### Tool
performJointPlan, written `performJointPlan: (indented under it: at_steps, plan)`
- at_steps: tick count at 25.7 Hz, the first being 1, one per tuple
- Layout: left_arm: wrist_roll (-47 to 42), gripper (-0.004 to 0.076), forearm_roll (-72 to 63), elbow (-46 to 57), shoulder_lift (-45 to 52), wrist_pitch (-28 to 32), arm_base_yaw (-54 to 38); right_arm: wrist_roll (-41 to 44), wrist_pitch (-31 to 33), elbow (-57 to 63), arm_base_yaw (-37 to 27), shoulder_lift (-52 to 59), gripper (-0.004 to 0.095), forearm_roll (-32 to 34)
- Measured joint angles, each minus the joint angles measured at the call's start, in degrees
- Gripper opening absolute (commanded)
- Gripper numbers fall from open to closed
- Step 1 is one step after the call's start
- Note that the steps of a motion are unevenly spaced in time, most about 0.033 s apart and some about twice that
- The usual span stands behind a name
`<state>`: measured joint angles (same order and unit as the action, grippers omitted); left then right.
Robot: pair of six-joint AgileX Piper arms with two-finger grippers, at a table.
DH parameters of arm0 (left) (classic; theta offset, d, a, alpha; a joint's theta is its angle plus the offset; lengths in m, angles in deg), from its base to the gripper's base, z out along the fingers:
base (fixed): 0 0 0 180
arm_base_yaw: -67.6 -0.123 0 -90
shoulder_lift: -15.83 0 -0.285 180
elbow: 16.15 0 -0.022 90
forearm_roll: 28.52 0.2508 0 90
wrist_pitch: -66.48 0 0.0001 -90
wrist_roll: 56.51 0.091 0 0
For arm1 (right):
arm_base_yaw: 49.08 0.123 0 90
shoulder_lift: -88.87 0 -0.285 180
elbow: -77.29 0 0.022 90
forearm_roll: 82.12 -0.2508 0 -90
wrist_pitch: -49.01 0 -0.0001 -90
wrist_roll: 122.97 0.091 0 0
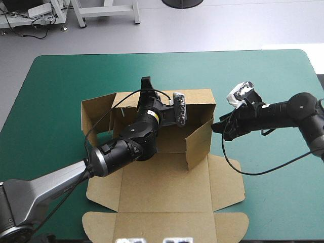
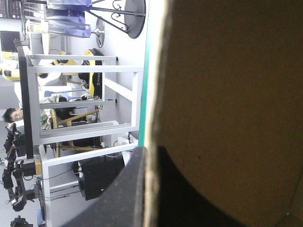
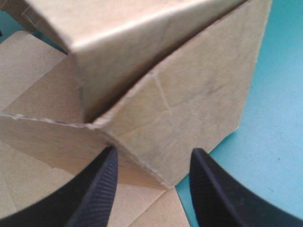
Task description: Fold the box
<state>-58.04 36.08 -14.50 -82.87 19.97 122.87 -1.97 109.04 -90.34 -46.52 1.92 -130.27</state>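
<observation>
I am stretching my left arm (image 1: 116, 152) across the brown box (image 1: 167, 202), which is sitting half-formed on the teal-green cover (image 1: 61, 86), and my left gripper (image 1: 147, 83) is pinching its far wall (image 1: 197, 98). My right gripper (image 3: 154, 151) is hovering, fingers apart, just outside the box's raised right wall (image 1: 198, 144).

This looks like a robotics lab or a test workshop, not a home. A table (image 1: 50, 101) with a teal-green cover stands on a plain grey floor (image 1: 228, 25). Two robot arms, the left arm (image 1: 121, 152) and the right arm (image 1: 283, 114), reach over it to the box (image 1: 167, 202). Beyond the table are white metal bench legs (image 1: 106, 12) and loose cables (image 1: 20, 30) on the floor. Beside a white frame (image 2: 85, 68) sits a black case (image 2: 97, 175) with wires.
</observation>
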Motion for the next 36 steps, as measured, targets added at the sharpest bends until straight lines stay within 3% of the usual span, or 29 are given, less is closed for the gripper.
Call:
performJointPlan:
  at_steps: [8,21,32,36]
  plan:
    - [-0.1,-0.0006,0.0,0.0,0.0,0.4,0.0,-4.2,-1.0,6.1,0.0,2.2,0.0522,-4.6]
    - [-1.8,-0.0006,0.2,0.0,0.0,2.1,0.0,-14.0,-13.5,18.1,2.6,9.0,0.052,-13.4]
    - [-4.6,-0.0006,1.0,0.2,-0.1,1.7,0.0,-18.1,-23.9,19.1,7.8,9.1,0.052,-19.2]
    - [-5.2,-0.0006,2.3,1.7,-0.4,2.3,0.0,-18.3,-25.0,19.1,7.9,9.1,0.052,-19.5]
